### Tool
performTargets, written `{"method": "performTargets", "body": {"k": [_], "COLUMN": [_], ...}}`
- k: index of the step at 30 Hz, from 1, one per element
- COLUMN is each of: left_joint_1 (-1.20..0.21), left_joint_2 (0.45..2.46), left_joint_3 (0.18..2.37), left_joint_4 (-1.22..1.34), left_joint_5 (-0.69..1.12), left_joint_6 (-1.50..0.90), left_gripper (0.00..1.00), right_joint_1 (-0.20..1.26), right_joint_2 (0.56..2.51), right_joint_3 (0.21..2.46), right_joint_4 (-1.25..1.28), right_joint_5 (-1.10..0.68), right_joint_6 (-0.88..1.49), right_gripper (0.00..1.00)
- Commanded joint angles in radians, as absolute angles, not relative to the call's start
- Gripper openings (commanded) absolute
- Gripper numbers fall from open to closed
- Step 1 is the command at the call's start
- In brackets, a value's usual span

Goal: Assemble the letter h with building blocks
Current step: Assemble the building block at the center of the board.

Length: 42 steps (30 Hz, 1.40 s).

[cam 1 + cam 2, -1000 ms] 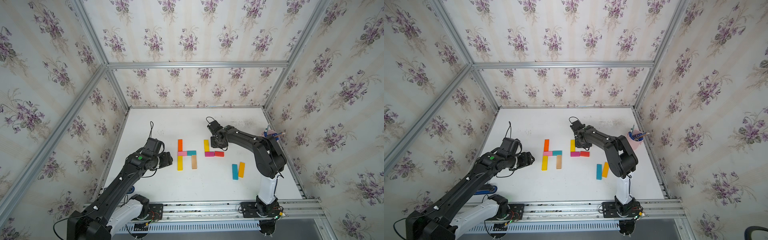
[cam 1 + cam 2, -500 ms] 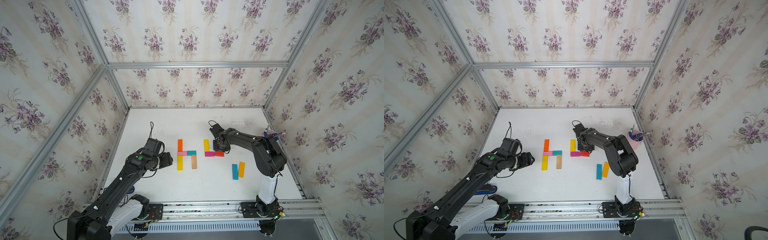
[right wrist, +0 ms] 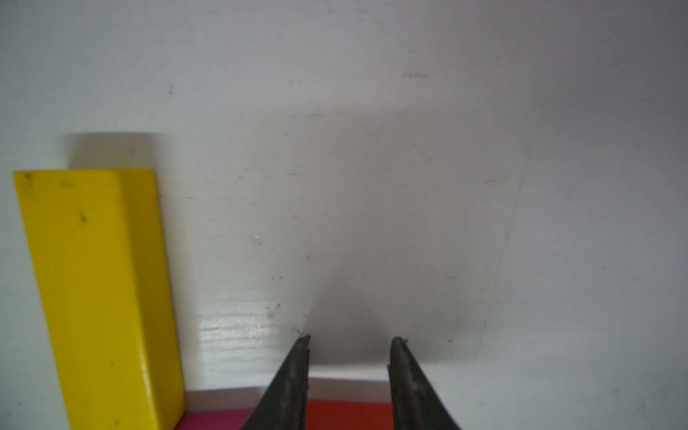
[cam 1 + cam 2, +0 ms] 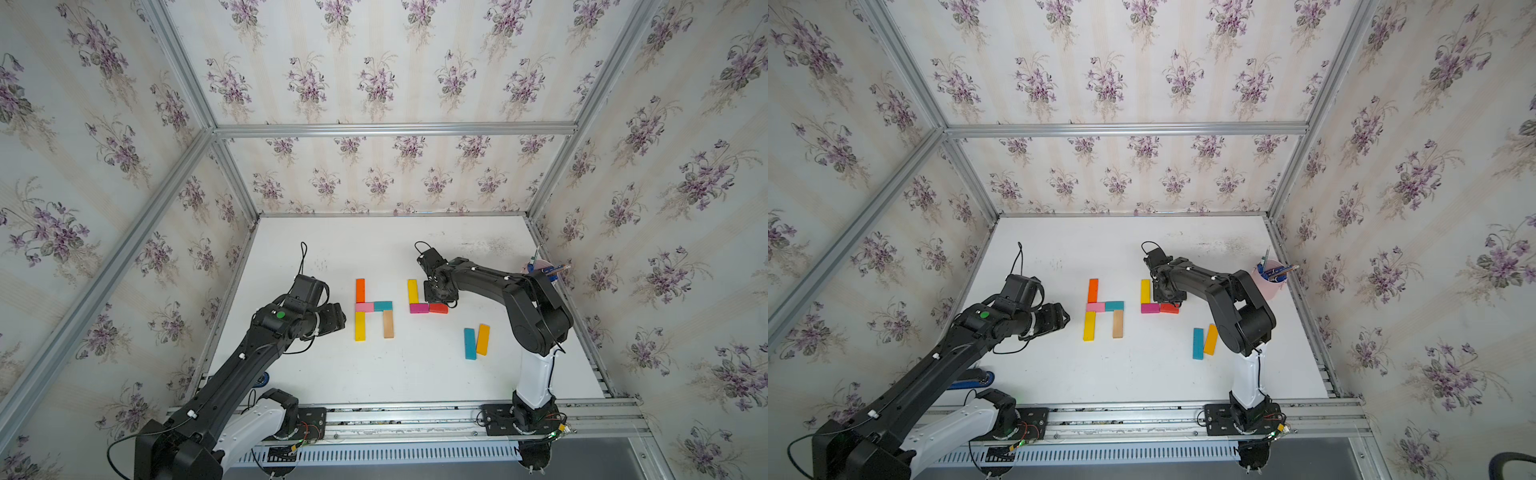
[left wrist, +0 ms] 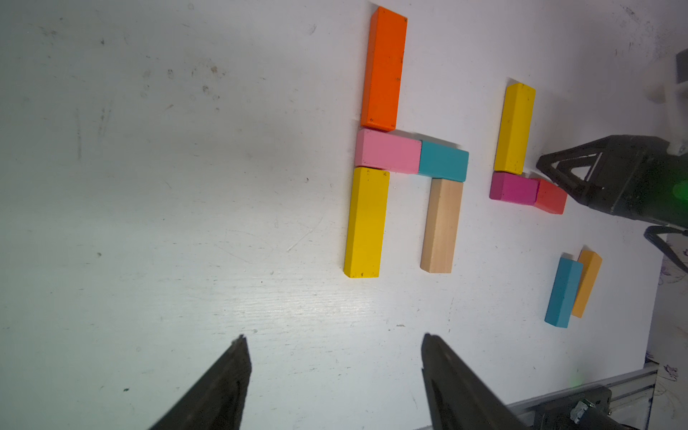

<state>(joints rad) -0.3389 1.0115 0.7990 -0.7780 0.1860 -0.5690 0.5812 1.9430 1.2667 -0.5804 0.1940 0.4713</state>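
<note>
In both top views five building blocks form an h: orange (image 4: 360,290), pink (image 4: 365,307), teal (image 4: 383,306), yellow (image 4: 360,326) and tan (image 4: 388,324). To its right a second yellow bar (image 4: 412,291) stands above a magenta block (image 4: 419,308) and a red block (image 4: 438,308), which is slightly askew. My right gripper (image 3: 350,338) points down at the red block's (image 3: 346,415) far side, narrowly open, with bare table between its tips. My left gripper (image 5: 332,337) hangs open and empty left of the h, well apart from it.
A blue bar (image 4: 469,343) and an amber bar (image 4: 482,339) lie side by side nearer the front, right of centre. A pale pink cup with pens (image 4: 1268,282) stands by the right wall. Aluminium rails border the white table.
My right gripper has shifted slightly toward the front, closer over the red block, and its jaws have narrowed a little. The left arm and all blocks look unmoved.
</note>
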Motion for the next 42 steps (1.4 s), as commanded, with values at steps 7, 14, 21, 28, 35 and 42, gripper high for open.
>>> {"method": "performTargets", "body": {"k": [7,14,21,28,35,42], "left_joint_1": [-0.339,-0.338,-0.338,-0.338,-0.338,-0.338], "left_joint_2": [1.022,1.024,1.015,1.005,1.009,0.996], "left_joint_3": [0.813,0.816,0.808,0.804,0.797,0.787], "left_joint_4": [-0.772,-0.770,-0.772,-0.775,-0.766,-0.766], "left_joint_5": [0.188,0.189,0.187,0.186,0.195,0.191], "left_joint_6": [-0.565,-0.566,-0.565,-0.565,-0.565,-0.569], "left_gripper": [0.75,0.75,0.75,0.75,0.75,0.75], "right_joint_1": [0.594,0.601,0.600,0.561,0.456,0.437], "right_joint_2": [1.930,1.927,1.920,1.800,1.733,1.771], "right_joint_3": [1.269,1.276,1.307,1.222,1.073,1.031], "right_joint_4": [-0.609,-0.621,-0.641,-0.633,-0.549,-0.494], "right_joint_5": [0.190,0.211,0.233,0.248,0.153,0.080], "right_joint_6": [0.448,0.450,0.465,0.529,0.522,0.504], "right_gripper": [0.37,0.35,0.34,0.35,0.33,0.33]}}
